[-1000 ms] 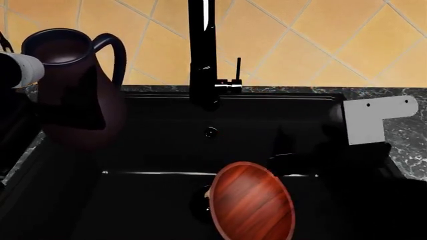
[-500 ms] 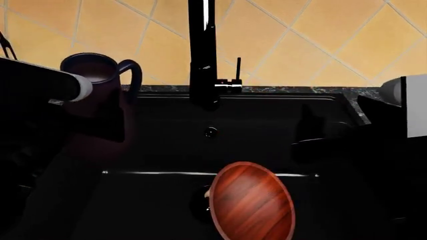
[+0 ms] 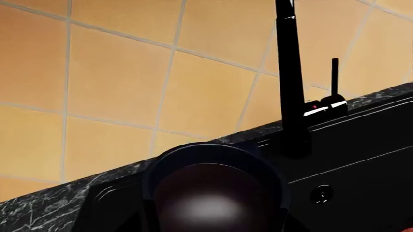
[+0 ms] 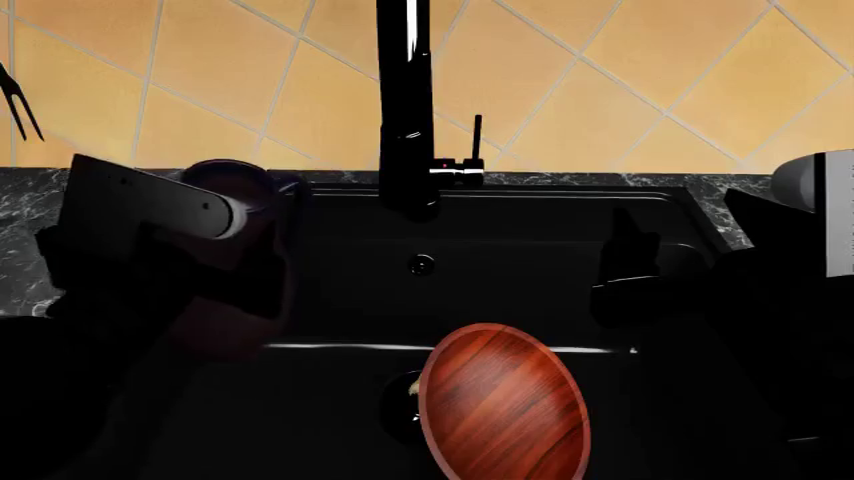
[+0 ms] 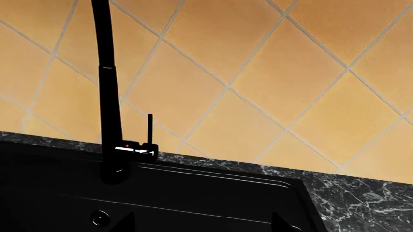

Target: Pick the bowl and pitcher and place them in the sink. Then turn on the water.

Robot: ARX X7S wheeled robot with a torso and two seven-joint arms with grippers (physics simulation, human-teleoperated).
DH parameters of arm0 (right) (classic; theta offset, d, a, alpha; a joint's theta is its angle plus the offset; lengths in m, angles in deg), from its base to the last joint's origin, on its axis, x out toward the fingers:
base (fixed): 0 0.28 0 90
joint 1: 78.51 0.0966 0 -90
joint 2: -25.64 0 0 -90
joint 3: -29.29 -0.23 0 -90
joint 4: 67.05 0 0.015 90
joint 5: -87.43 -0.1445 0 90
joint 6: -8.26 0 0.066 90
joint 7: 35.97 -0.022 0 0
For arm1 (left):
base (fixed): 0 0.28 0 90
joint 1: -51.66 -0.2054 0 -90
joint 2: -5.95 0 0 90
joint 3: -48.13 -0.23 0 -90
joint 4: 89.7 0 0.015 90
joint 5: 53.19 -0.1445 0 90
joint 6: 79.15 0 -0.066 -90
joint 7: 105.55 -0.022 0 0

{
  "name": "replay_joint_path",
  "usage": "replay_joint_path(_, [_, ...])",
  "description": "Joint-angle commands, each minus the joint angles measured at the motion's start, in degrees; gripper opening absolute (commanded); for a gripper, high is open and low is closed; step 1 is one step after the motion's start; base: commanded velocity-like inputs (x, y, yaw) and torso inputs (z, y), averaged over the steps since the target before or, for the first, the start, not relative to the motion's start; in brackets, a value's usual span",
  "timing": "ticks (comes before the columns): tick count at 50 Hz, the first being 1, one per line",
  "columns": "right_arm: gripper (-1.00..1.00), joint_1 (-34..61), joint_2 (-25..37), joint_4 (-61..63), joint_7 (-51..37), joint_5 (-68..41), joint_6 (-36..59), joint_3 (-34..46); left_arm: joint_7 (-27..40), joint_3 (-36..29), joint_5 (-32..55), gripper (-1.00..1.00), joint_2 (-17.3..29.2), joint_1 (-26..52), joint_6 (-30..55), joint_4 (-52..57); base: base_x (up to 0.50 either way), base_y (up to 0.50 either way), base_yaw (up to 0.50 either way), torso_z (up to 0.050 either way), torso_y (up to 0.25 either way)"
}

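Observation:
The dark pitcher (image 4: 235,190) hangs upright in my left gripper (image 4: 230,292), low over the left side of the black sink (image 4: 534,230). Its round mouth fills the near part of the left wrist view (image 3: 213,193); the fingers are lost in the dark there. The reddish-brown wooden bowl (image 4: 505,405) lies tilted in the basin by the drain. My right gripper (image 4: 625,272) hovers over the sink's right side, empty; in the right wrist view its fingertips (image 5: 125,222) stand wide apart. No water falls from the black faucet (image 4: 404,100).
The faucet's thin lever (image 4: 477,140) stands upright just right of its column; it also shows in both wrist views (image 3: 334,77) (image 5: 150,128). Marbled counter (image 4: 27,205) frames the sink, with an orange tiled wall behind. A utensil (image 4: 16,100) hangs at far left.
My left arm has carried the pitcher down and to the right, into the sink's left side. My right arm moved out to the right earlier and has since held still. The bowl has not moved.

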Motion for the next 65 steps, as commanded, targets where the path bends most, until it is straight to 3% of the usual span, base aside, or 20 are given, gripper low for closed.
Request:
replay_joint_path(1, [1.0, 0.1, -0.2, -0.3, 0.1, 0.4, 0.2, 0.4, -0.5, -0.1, -4.2, -1.0, -0.4, -1.8, -1.8, -0.7, 0.01, 0.2, 0.03, 0.0, 0.0])
replay_joint_path(65, [1.0, -0.4, -1.2, -1.0, 1.3, 2.6, 0.0, 2.2, -6.5, -8.0, -13.7, -1.0, -3.2, -10.3, -6.5, -6.8, 0.01, 0.21, 0.03, 0.001, 0.002])
